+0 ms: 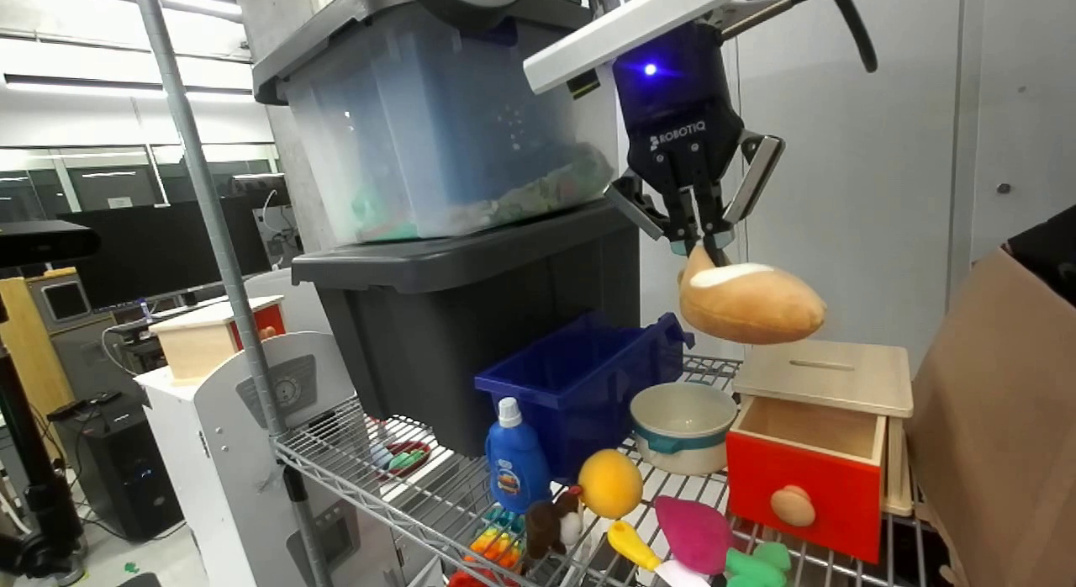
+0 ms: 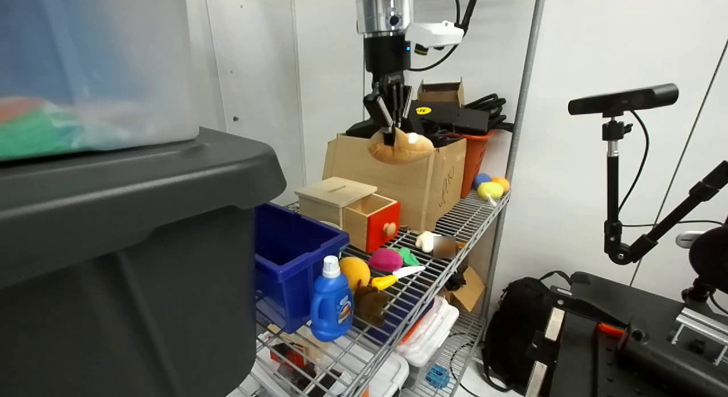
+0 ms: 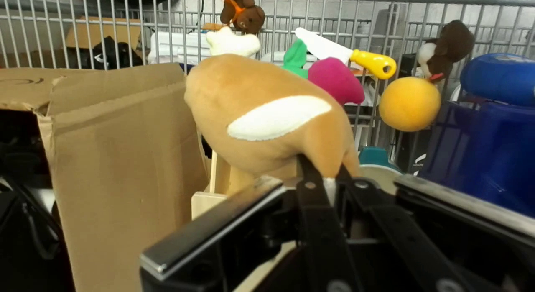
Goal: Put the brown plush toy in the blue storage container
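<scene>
While the claw (image 1: 704,247) grips the brown plush toy (image 1: 752,309) by its narrow end, pinching a soft tip between its fingers (image 3: 308,175), the fat end sticks out sideways, so the toy's long axis runs nearly level rather than straight down. It hangs in mid-air, seemingly over the wooden box (image 1: 824,393), and in an exterior view it is apart from the red drawer (image 2: 376,232).

What the coming move turns on is the direction of the blue bin (image 1: 618,393): in an exterior view it lies lower than the claw and on the side away from the fat end. The wrist view agrees, with the toy slanting off to the upper left and the bin at the right edge.

The next step, by the look of it, is a sideways carry over the white bowl (image 1: 698,459), which stands between box and bin, with the toy's bulk trailing. If it travels that way round, the claw probably has to pass well beyond the near rim before letting go; otherwise the fat end could catch there or tip outside.

Past the bin, on the worktop (image 2: 463,220), rises the dark grey tub (image 1: 445,351), which may limit how far the claw can overshoot.
</scene>
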You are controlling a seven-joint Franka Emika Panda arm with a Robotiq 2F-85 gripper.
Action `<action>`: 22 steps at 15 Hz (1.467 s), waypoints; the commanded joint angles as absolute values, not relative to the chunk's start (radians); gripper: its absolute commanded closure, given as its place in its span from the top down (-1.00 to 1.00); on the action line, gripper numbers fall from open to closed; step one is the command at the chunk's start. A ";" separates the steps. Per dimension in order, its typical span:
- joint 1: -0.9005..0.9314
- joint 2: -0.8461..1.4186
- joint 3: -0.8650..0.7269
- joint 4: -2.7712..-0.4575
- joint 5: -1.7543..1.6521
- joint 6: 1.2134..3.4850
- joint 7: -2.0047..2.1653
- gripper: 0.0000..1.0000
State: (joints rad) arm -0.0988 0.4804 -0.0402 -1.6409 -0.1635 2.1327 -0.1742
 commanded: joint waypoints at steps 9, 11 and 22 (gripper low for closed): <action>-0.056 0.529 0.003 -1.522 -0.147 2.110 -0.211 -0.95; -0.043 0.530 0.008 -1.515 -0.148 2.105 -0.210 -0.95; -0.024 0.540 0.029 -1.508 -0.151 2.180 -0.261 -0.95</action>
State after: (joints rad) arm -0.0225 0.5164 0.0201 -1.5448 -0.1630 2.1547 -0.2190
